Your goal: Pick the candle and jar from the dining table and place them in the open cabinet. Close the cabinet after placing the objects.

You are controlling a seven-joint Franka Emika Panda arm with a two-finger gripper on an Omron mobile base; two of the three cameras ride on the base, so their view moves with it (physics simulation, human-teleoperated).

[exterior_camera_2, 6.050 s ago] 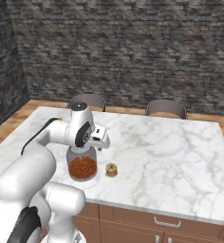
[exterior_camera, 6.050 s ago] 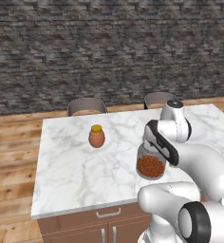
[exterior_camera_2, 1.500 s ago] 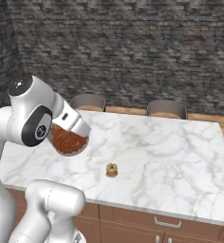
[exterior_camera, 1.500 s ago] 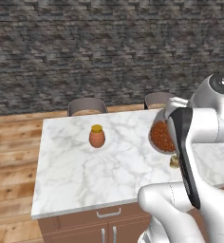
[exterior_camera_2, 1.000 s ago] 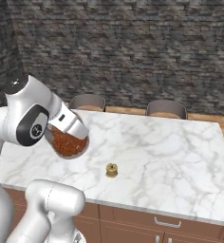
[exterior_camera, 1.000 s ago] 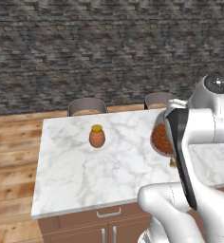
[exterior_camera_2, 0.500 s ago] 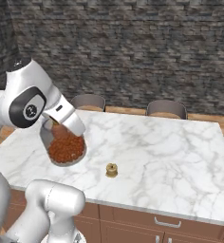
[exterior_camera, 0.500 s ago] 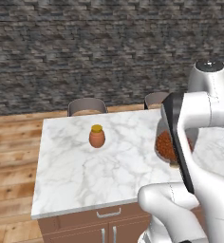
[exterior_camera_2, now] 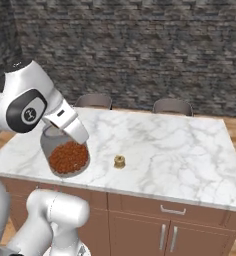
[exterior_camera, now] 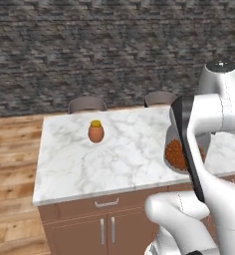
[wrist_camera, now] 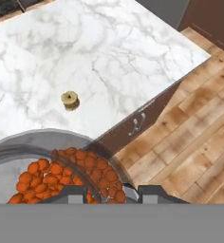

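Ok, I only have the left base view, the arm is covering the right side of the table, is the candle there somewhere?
Observer: Yes. In the right base view the candle sits alone on the dining table, near the front edge.
Operator: And the jar, is it on the table?
Observer: No. The jar hangs tilted in the air by the table's front corner, gripper shut on it.
Operator: Is the candle upright?
Observer: The hand view shows the candle's flat round top facing up, apart from the jar.
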